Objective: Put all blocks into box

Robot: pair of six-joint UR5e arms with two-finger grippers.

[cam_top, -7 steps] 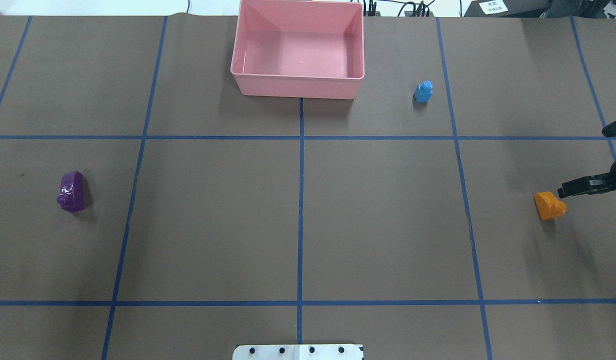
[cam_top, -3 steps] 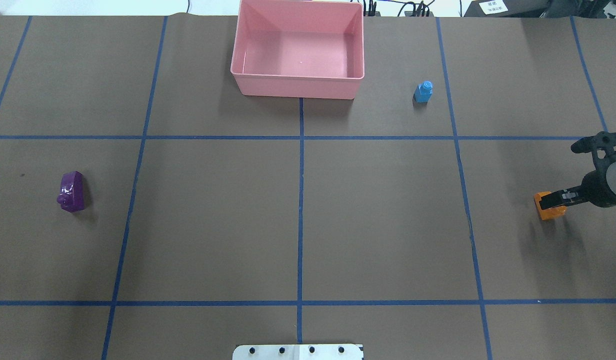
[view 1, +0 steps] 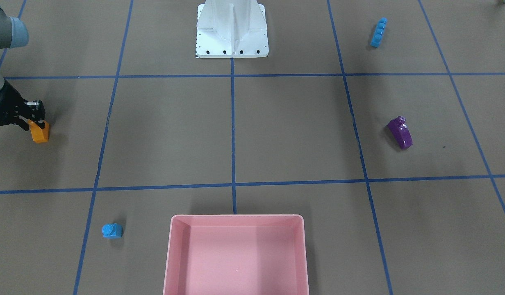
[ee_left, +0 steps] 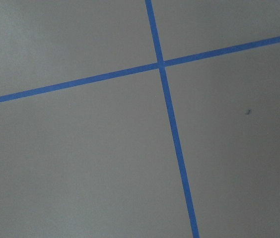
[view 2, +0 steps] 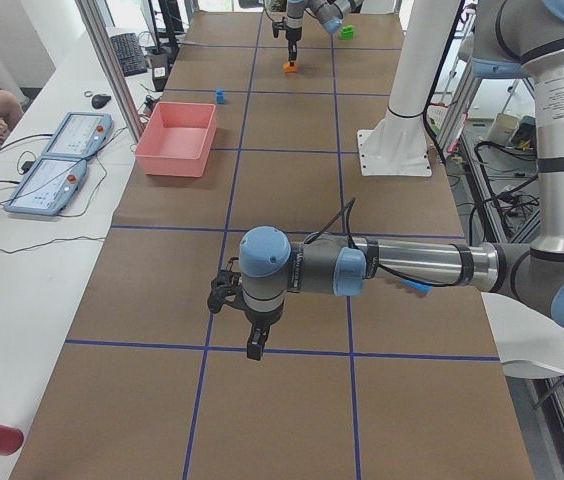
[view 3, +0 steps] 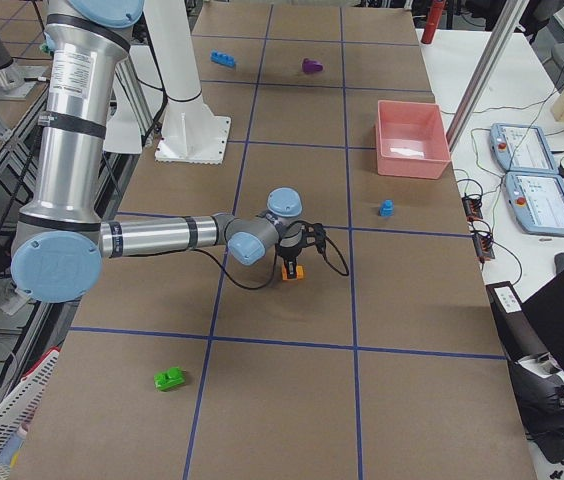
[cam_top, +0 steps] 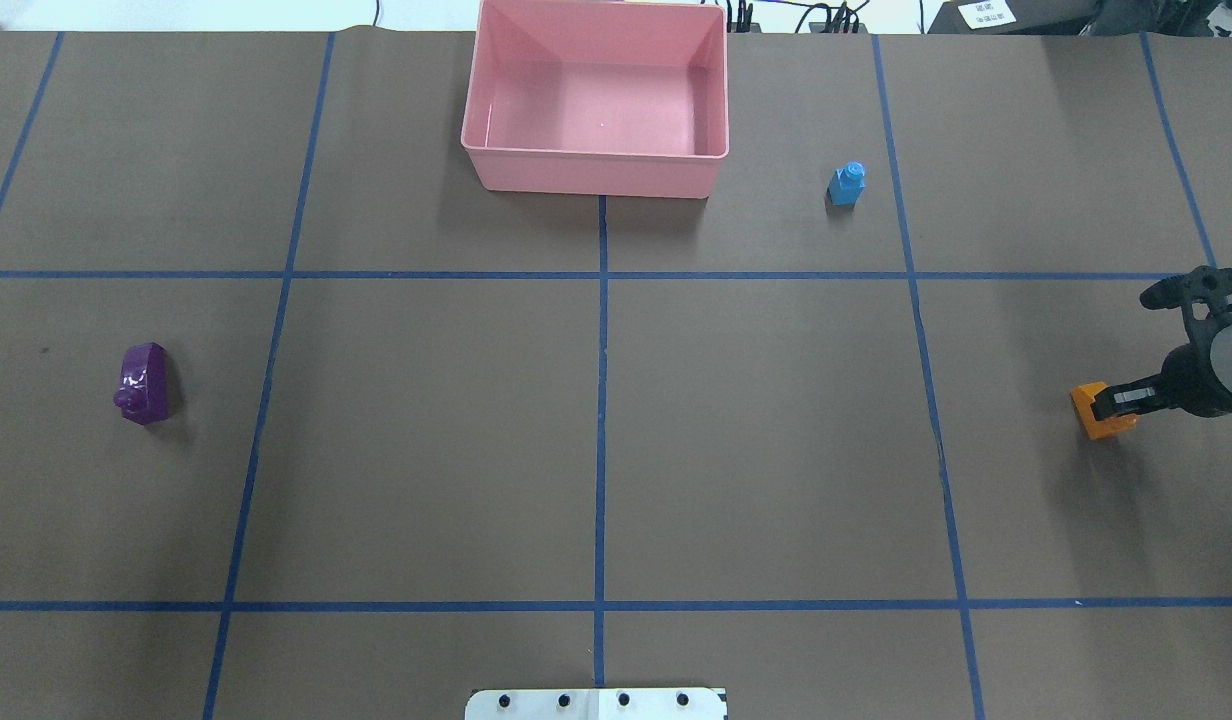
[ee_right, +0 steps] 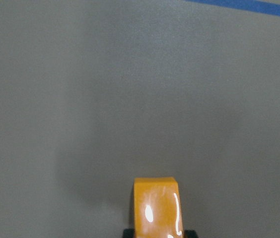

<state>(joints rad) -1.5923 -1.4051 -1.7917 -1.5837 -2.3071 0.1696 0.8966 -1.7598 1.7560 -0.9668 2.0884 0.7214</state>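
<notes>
Contact is new — your right gripper point(cam_top: 1104, 402), beside the orange sloped brick point(cam_top: 1104, 426) a second ago, now has its jaws narrowed onto it, far right and well apart from the empty pink box point(cam_top: 596, 175) — so lifting comes next.

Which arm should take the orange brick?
Right. The right gripper straddles the orange brick at its own end of the table; the left gripper hangs over bare table at the opposite end.

Pink box point(cam_top: 596, 185); orange block point(cam_top: 1106, 425); purple block point(cam_top: 144, 383); brown table point(cam_top: 426, 450), blue grid lines point(cam_top: 601, 400).
</notes>
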